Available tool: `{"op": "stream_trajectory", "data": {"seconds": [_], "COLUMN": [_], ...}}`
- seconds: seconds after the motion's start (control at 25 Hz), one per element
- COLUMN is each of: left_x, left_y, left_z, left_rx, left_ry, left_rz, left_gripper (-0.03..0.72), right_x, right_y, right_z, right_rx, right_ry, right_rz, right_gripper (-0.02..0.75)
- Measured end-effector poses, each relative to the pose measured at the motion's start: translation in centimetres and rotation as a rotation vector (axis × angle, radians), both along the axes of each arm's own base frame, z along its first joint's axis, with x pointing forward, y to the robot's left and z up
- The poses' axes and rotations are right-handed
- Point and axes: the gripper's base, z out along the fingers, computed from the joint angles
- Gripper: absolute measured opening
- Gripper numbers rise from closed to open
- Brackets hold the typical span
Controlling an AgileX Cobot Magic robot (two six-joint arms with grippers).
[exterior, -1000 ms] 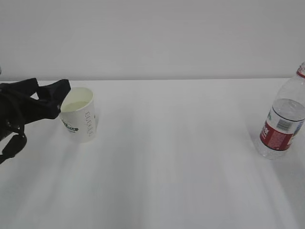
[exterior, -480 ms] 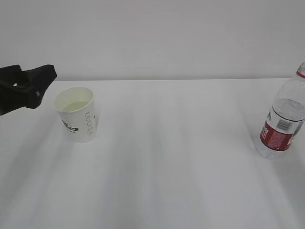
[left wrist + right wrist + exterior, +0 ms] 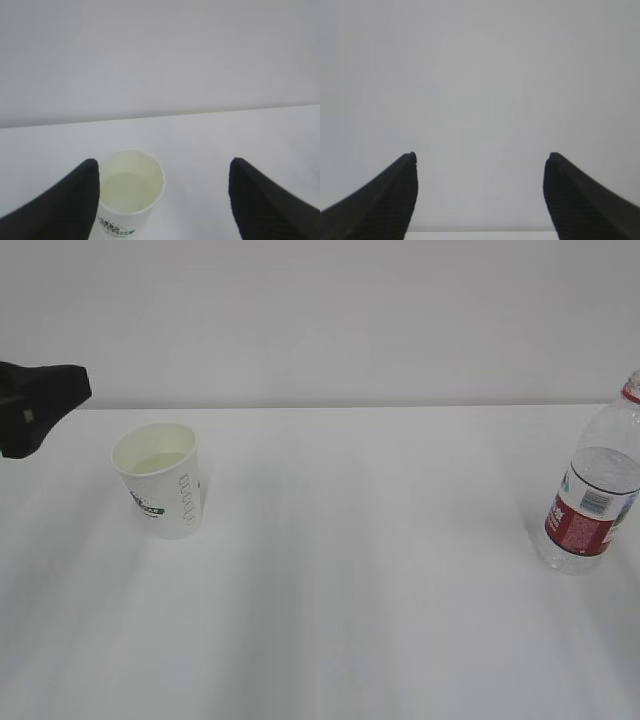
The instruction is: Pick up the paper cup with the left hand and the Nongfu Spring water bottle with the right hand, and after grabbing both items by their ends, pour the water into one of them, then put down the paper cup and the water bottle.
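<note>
The white paper cup (image 3: 161, 478) stands upright on the table at the left, with pale water (image 3: 160, 461) in its bottom. In the left wrist view the cup (image 3: 127, 200) sits low, just beside the left finger, apart from it. My left gripper (image 3: 162, 165) is open and empty; in the exterior view it (image 3: 40, 400) hangs left of the cup and clear of it. The Nongfu Spring water bottle (image 3: 595, 490) stands upright at the far right, partly filled, uncapped. My right gripper (image 3: 480, 157) is open, faces the bare wall, and does not show in the exterior view.
The white table (image 3: 370, 570) runs back to a plain grey wall (image 3: 320, 310). The bottle stands close to the right edge of the exterior view.
My left gripper has let go of the cup's rim and drawn back to the left and upward. Cup and bottle have stayed where they stood.
</note>
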Motion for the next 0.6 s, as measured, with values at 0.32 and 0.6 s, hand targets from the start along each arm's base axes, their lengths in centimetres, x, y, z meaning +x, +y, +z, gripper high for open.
{"op": "stream_trajectory", "data": {"seconds": [0.32,0.6], "left_x": [-3.1,-6.3], "left_y": [1.1,2.3], "left_z": [2.1,3.7], "left_rx": [-0.002,-0.001], "left_ry": [-0.008,-0.007], "left_rz": [-0.020,-0.039], "left_gripper": [0.575,0.570], "right_x": [-4.7,-7.7], "right_y": [-0.1,-0.1], "right_z": [0.6,1.0], "right_rx": [-0.008,-0.027], "right_ry": [0.009,0.052], "right_rz": [0.014,0.022], "right_gripper": [0.593,0.593]}}
